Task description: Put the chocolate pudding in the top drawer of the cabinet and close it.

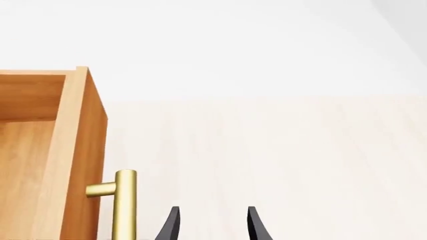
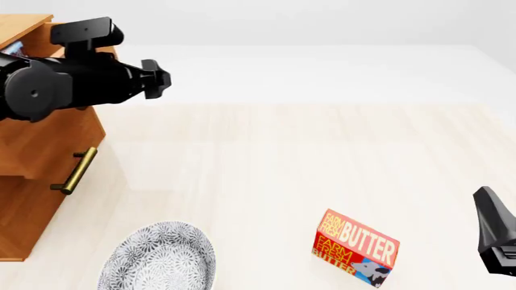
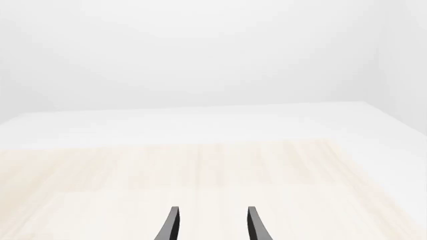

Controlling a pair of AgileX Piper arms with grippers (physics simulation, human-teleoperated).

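The honey-brown cabinet (image 2: 28, 223) stands at the far left of the front view. Its top drawer (image 1: 80, 150) is pulled out, and its brass handle (image 1: 123, 205) shows in the left wrist view. My left gripper (image 1: 210, 225) is open and empty, just beside that handle and apart from it. My left arm (image 2: 64, 78) hangs over the drawer. A small blue and red sliver (image 2: 11, 49) behind the arm looks like the chocolate pudding, mostly hidden. My right gripper (image 3: 210, 225) is open and empty at the right edge of the front view (image 2: 493, 229).
A red-orange butter box (image 2: 354, 248) lies near the front of the table, right of centre. A grey patterned plate (image 2: 157, 260) sits at the front left, near the cabinet. The lower drawer is clearly visible.
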